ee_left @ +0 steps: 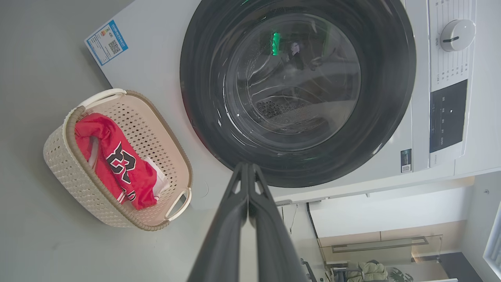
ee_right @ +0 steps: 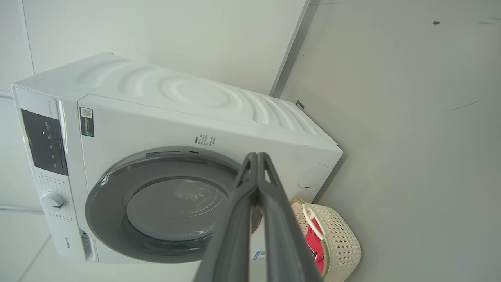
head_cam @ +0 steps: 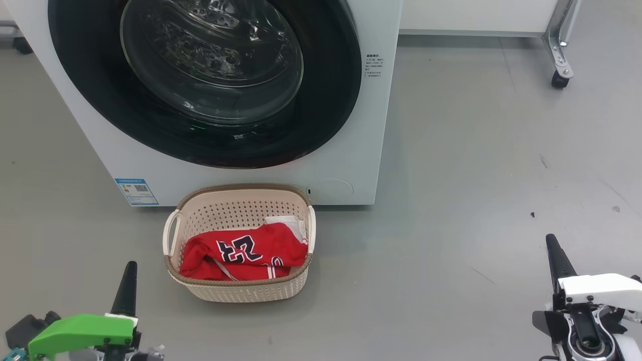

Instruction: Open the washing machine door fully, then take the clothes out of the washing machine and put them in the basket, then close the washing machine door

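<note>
Clothes (head_cam: 243, 253) lie in the basket (head_cam: 235, 293): a red jersey with its number face up and a white piece tucked into the far right corner. The basket stands on the floor (head_cam: 451, 250) just in front of the washing machine (head_cam: 361, 150), below the door (head_cam: 326, 115) and beside the round hatch (head_cam: 331, 189) low on the front. The door looks shut, its black rim flat against the white front.

By that, all three steps seem done. The next move calls for little more than a check that the door has latched, and a push on its rim if it has not.

The left gripper (head_cam: 131, 271) sits low at the left and the right gripper (head_cam: 552, 245) low at the right, both well apart from basket and machine. On each the fingers are pressed together with nothing between them.

The head view cuts off the top of the door but takes in both grippers and a caster (head_cam: 560, 79) off to the right. The left wrist view adds the dial (ee_left: 457, 35), the control panel (ee_left: 448, 115) and, through the glass, the drum (ee_left: 282, 111), where nothing red appears. The right wrist view takes the machine at a slant, with the door flush against its front.
</note>
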Controlling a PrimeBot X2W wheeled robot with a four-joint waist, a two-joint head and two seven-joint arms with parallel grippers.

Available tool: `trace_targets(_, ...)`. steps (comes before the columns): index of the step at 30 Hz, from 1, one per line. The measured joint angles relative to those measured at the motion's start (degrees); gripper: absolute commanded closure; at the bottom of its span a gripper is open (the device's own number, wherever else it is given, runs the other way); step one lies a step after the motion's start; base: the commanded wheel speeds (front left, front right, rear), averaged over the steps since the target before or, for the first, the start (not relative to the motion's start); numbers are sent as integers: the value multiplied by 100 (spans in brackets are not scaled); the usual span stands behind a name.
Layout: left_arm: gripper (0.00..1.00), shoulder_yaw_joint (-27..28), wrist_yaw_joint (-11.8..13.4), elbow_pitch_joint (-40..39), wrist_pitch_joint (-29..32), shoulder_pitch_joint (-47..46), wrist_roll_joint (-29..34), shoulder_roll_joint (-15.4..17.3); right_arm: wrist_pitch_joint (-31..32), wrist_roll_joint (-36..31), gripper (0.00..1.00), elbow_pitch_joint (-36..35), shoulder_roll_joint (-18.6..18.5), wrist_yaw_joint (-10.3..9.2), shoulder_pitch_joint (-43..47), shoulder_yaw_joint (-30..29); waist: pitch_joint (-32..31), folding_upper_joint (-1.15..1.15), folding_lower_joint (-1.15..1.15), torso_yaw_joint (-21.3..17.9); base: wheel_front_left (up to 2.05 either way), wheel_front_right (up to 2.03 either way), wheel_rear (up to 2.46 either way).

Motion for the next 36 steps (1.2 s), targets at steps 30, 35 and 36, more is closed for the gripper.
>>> trace_targets(30, 100, 202, -52, 83, 312, -76, -1279, 29, 350, 1280, 100, 0, 49, 19, -23, -248, -66, 0, 0, 53, 0, 0, 0)
trace_targets(35, 100, 204, -52, 83, 312, -76, -1279, 29, 350, 1280, 100, -1, 51, 47, -23, -248, -66, 0, 0, 54, 0, 0, 0)
trace_targets(36, 100, 205, -52, 83, 312, -76, -1279, 29, 350, 1280, 100, -1, 51, 47, -24, -248, -66, 0, 0, 54, 0, 0, 0)
